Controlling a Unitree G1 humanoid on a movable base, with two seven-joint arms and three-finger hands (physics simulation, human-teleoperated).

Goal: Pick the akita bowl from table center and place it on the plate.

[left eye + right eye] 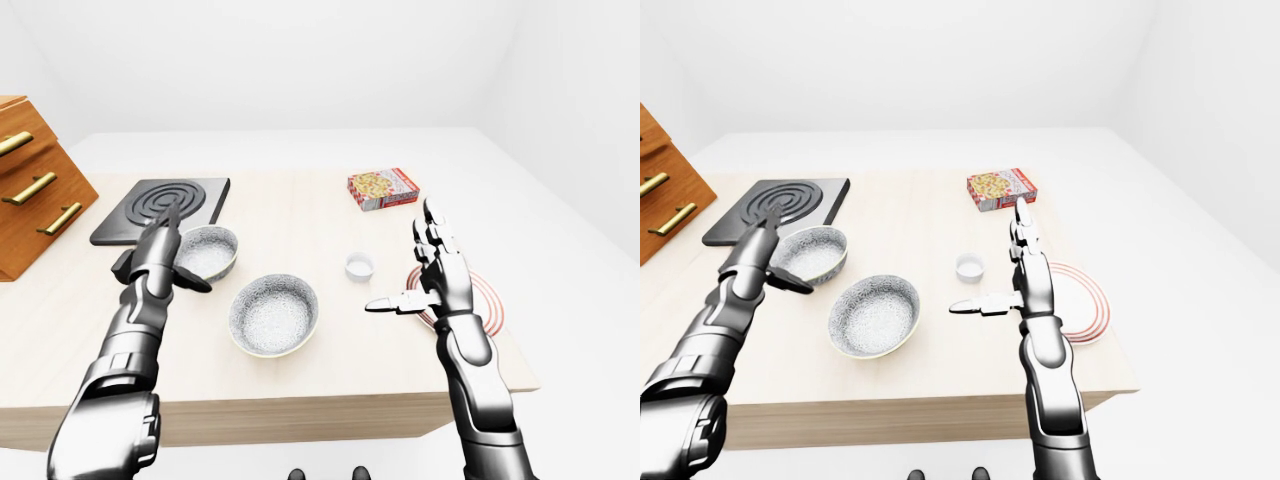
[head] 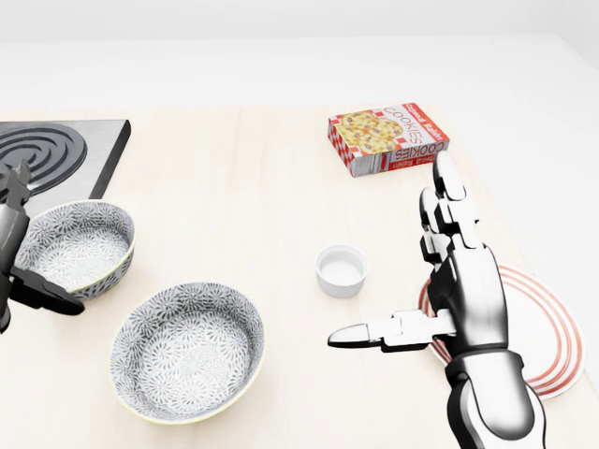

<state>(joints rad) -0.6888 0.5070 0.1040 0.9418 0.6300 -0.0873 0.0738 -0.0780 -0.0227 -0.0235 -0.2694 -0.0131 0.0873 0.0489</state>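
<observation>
Where a pale wooden table [image 1: 290,215] stands in a white room, the akita bowl [image 2: 187,351] is seen near its centre, apart from the plate [image 2: 552,327]. Both hands are held with fingers spread wide: left hand [image 1: 160,260] beside a second bowl [image 2: 77,245], right hand [image 2: 468,290] over the plate

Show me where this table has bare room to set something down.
In the head view, the widest bare patch lies between the hob and the cookie box. Another lies between the big bowl and the small cup. Crowded: the second bowl by the left robot hand, and the plate by the right robot hand.
</observation>
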